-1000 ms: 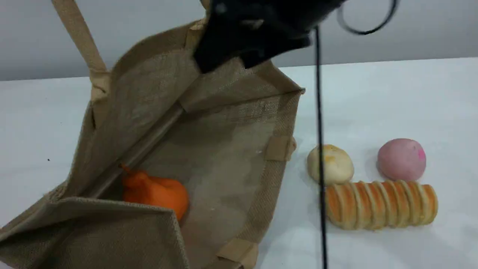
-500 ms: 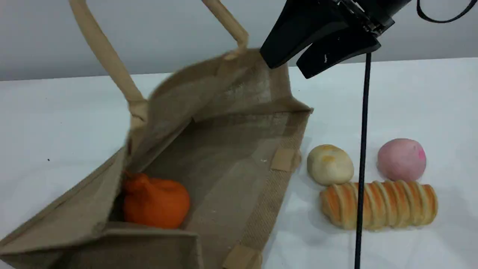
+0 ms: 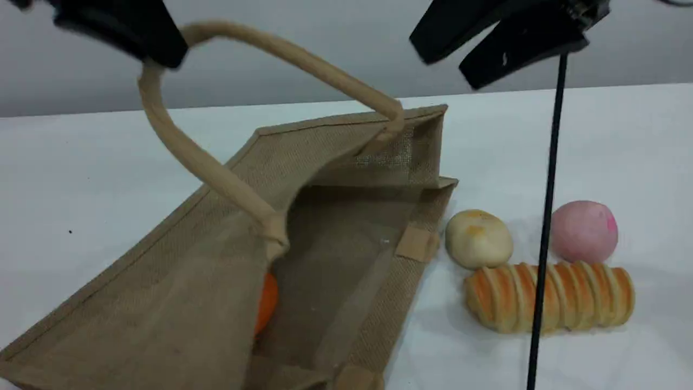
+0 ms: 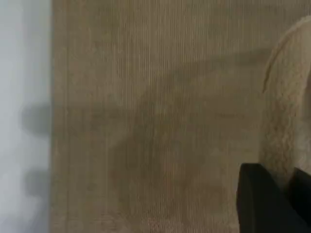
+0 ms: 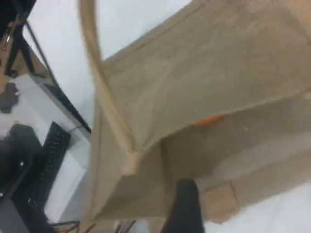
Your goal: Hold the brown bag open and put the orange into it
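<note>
The brown bag lies on its side on the white table, mouth facing right. My left gripper, at the top left, is shut on one beige handle and holds it up. That handle runs past the dark fingertip in the left wrist view. Inside the bag, only a sliver of the orange shows under the upper panel. It also shows in the right wrist view as a thin strip of orange. My right gripper hangs open and empty above the bag's far right corner.
To the right of the bag lie a cream bun, a pink ball and a striped bread roll. A black cable hangs down in front of them. A keyboard sits beyond the table edge.
My right gripper has moved up and to the right, away from the bag's mouth. The held handle and upper panel have sunk, so the mouth is narrower and the orange is mostly covered.
</note>
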### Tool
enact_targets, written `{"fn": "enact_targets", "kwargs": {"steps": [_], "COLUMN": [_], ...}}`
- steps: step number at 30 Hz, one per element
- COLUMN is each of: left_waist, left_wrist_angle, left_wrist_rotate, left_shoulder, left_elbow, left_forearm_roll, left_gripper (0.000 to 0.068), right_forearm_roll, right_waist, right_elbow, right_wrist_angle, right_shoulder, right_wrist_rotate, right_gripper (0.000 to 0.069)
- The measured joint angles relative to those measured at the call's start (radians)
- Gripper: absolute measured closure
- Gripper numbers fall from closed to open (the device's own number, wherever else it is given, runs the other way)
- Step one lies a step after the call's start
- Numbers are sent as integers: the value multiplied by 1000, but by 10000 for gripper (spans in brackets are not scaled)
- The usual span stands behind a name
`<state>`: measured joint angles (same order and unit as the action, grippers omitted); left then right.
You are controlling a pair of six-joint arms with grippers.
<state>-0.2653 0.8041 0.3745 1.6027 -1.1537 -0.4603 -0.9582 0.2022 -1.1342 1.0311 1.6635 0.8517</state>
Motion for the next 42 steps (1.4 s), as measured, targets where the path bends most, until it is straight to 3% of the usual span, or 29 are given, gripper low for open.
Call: {"fn": "enact_targets", "kwargs": {"steps": [7, 12, 15, 22, 25, 36, 42], "left_waist": [-16, -16, -16, -16, -16, -16, -16], "left_wrist_angle": [-129, -142, -137, -131, -121, 19, 71], "left_wrist_rotate": [11, 15, 38, 99, 99, 90, 83], "left_shoulder": [0, 24, 39, 43, 43, -56, -174], "left_elbow": [116, 118, 118, 118, 118, 113, 113], "left_forearm_roll": [11, 19, 22, 26, 52, 52, 41], "left_gripper": [589, 552, 477, 230, 176, 157, 157], "right_forearm_roll": [112, 240, 327, 518, 557, 600, 637], "right_waist": [-47, -46, -46, -46, -46, -46, -46], "right_elbow": [0, 0, 0, 0, 0, 0, 0], "right_wrist_angle": [23, 43, 69, 65, 72, 194, 193], "right_shoulder": [-107, -190, -243, -377, -435, -592, -694], "right_wrist_rotate": [-106, -210, -275, -426, -456, -538, -591], "right_gripper": [178, 180, 180, 180, 180, 180, 180]}}
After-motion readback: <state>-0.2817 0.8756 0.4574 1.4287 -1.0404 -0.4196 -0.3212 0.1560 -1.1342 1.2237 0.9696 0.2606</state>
